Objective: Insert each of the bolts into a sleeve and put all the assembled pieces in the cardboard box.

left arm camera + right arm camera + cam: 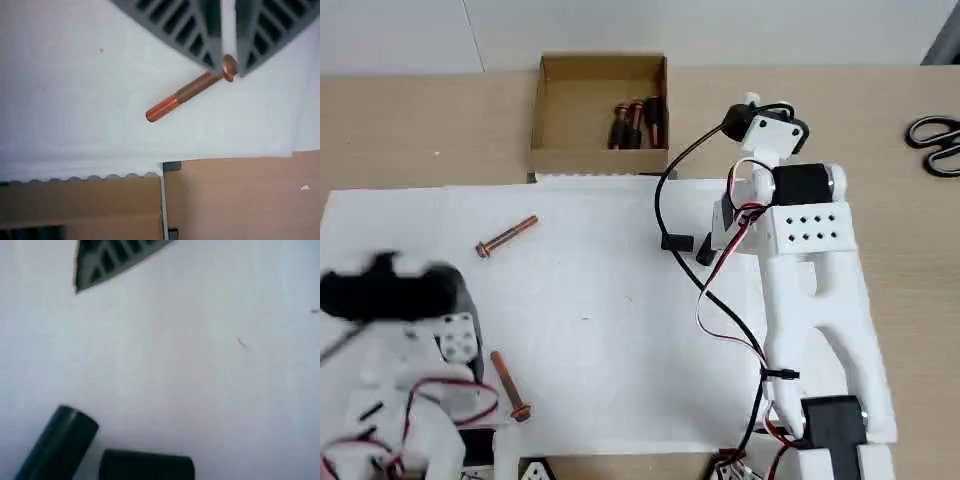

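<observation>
Lying flat on the white sheet (pixel 75 100), a copper bolt (pixel 187 91) has its head showing in the gap between the tips of the left gripper (pixel 230 72). Two black sleeves (pixel 676 242) lie just beside the right gripper (pixel 718 238), whose opening cannot be told; three assembled pieces (pixel 635 122) sit in the cardboard box (pixel 565 120).
</observation>
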### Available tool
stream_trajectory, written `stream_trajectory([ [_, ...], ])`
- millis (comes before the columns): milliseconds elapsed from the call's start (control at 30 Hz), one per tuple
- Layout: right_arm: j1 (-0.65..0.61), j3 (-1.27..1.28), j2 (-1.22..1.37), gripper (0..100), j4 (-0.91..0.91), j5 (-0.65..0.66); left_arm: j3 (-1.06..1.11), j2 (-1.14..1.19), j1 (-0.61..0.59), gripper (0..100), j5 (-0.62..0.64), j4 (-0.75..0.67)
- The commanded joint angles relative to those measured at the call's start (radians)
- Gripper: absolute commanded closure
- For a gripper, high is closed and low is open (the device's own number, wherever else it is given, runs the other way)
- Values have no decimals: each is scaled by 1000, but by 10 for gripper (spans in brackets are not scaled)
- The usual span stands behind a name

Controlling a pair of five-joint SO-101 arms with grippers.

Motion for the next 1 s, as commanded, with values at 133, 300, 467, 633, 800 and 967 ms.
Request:
stream_trajectory([
  [133,12,61,-36,768,-50,11,200,-109,-103,994,-2,18],
  [300,12,100,-39,768,-50,11,314,15,-107,994,48,-48],
  [467,12,109,-39,768,-50,11,409,109,-112,994,75,-117],
  [633,12,107,-39,768,-50,9,501,170,-110,994,75,-206],
  [800,12,107,-39,768,-50,9,553,216,-106,994,75,-270],
  [967,12,107,-35,768,-50,9,608,258,-106,994,71,-328],
])
